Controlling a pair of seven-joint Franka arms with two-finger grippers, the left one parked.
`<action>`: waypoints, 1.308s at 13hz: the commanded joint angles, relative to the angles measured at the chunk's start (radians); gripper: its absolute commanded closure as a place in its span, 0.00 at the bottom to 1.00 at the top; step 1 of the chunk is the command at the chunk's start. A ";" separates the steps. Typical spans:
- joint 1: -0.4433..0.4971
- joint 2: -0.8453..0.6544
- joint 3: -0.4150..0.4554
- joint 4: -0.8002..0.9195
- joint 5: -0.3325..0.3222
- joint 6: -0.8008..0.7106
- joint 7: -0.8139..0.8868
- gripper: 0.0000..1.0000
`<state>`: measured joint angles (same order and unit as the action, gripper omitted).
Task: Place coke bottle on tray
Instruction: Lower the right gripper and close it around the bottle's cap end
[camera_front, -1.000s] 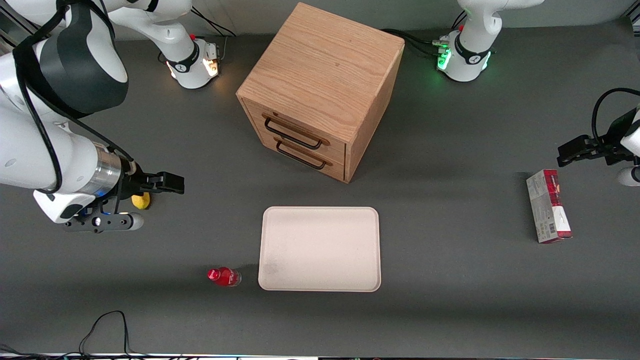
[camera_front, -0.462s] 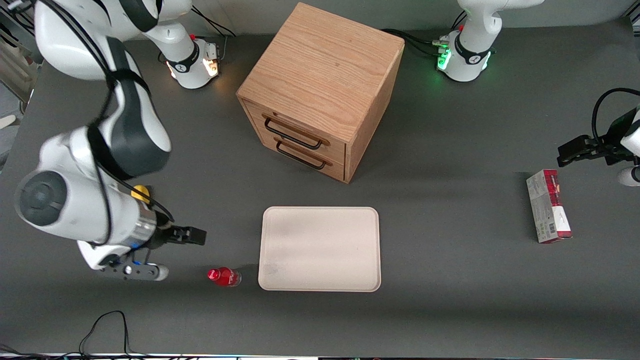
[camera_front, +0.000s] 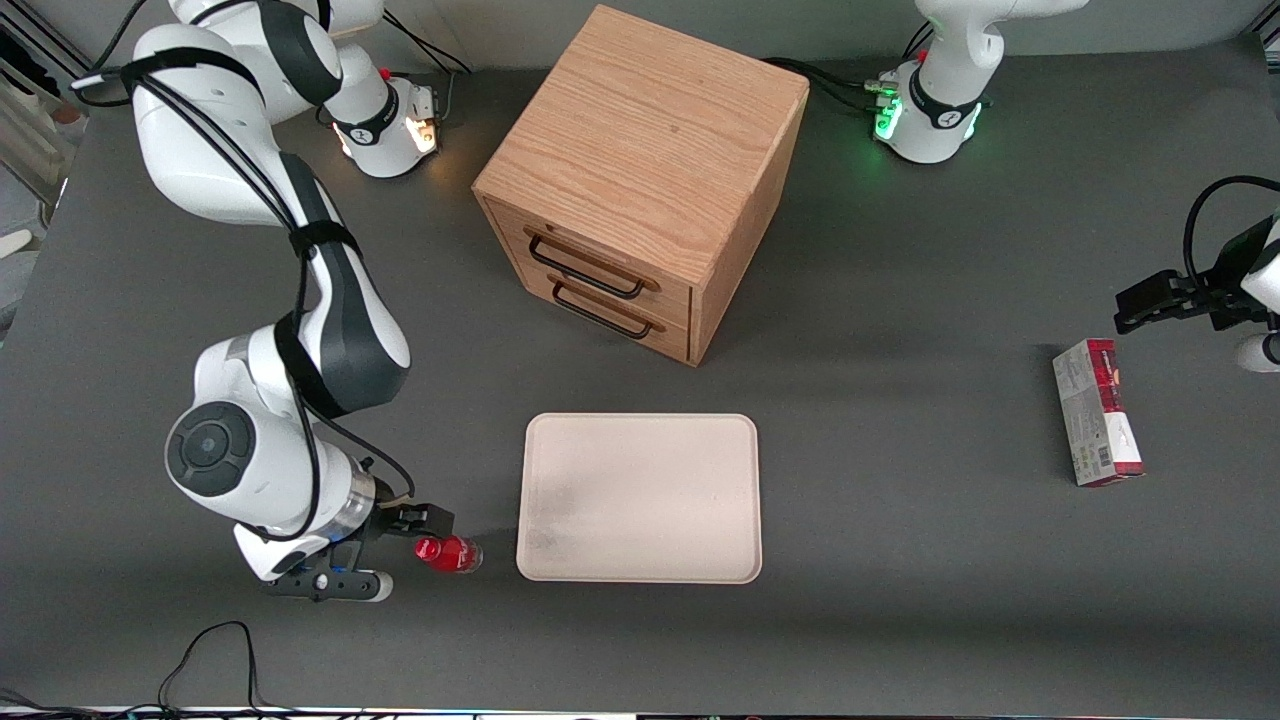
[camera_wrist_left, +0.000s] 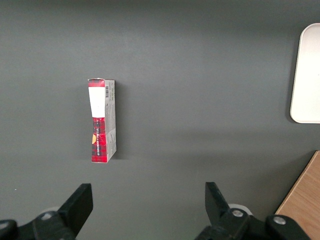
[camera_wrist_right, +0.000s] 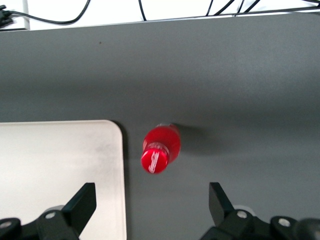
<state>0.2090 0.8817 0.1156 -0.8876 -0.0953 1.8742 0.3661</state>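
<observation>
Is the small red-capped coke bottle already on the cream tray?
No. The coke bottle stands upright on the table beside the tray; the open tool hovers above it.

A light oak wooden cabinet (camera_front: 640, 170) with two drawers, each with a dark wire handle, stands on the dark grey matte surface (camera_front: 900, 600); a red-and-grey rectangular carton (camera_front: 1096, 412) lies flat toward the parked arm's end; a black cable (camera_front: 215, 650) loops near the surface's front edge.
</observation>
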 joint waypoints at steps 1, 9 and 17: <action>0.007 0.060 -0.001 0.053 -0.049 0.042 0.027 0.00; 0.018 0.097 0.004 0.050 -0.096 0.071 0.025 0.00; 0.018 0.099 0.012 0.050 -0.095 0.079 0.088 1.00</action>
<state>0.2209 0.9575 0.1192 -0.8759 -0.1622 1.9469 0.4064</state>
